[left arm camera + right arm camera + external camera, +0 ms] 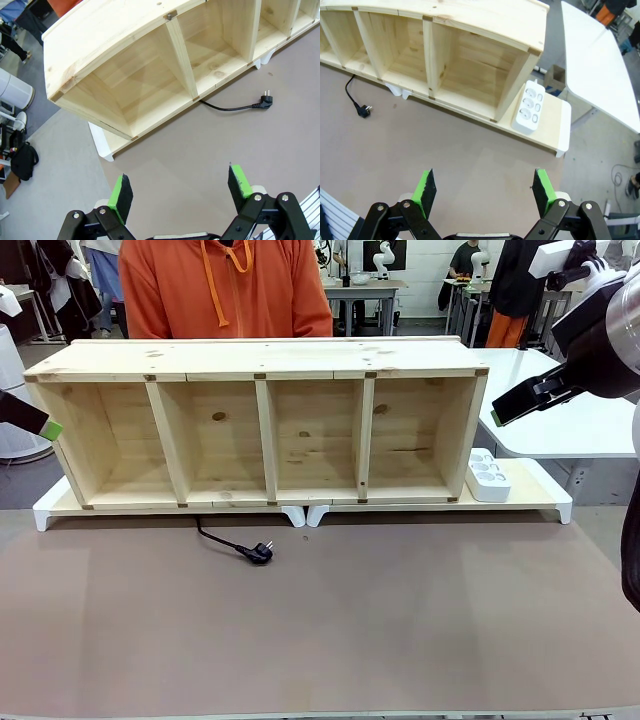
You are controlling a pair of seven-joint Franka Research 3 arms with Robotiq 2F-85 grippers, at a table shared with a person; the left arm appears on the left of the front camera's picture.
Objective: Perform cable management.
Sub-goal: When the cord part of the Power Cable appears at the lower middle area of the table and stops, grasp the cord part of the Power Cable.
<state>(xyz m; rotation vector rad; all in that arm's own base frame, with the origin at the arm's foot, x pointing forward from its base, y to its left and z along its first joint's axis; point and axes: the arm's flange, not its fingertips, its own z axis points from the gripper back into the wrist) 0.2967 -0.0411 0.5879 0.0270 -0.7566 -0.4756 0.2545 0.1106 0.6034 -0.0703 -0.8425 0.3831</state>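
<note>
My left claw (180,189) and right claw (484,187) both hang spread, holding nothing. The cable (232,541) lies on the desk (350,640), left of middle, running out from the front edge of the shelf (260,358).

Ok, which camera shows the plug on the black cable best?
The left wrist view: the plug shows its pins clearly. The front view gives the plug as a dark lump; the right wrist view shows it small, far off.

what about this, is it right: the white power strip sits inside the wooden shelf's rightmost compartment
No: the white multi-socket power strip sits outside the pale wooden four-compartment shelf, beside its right end; the right wrist view shows it.
</note>
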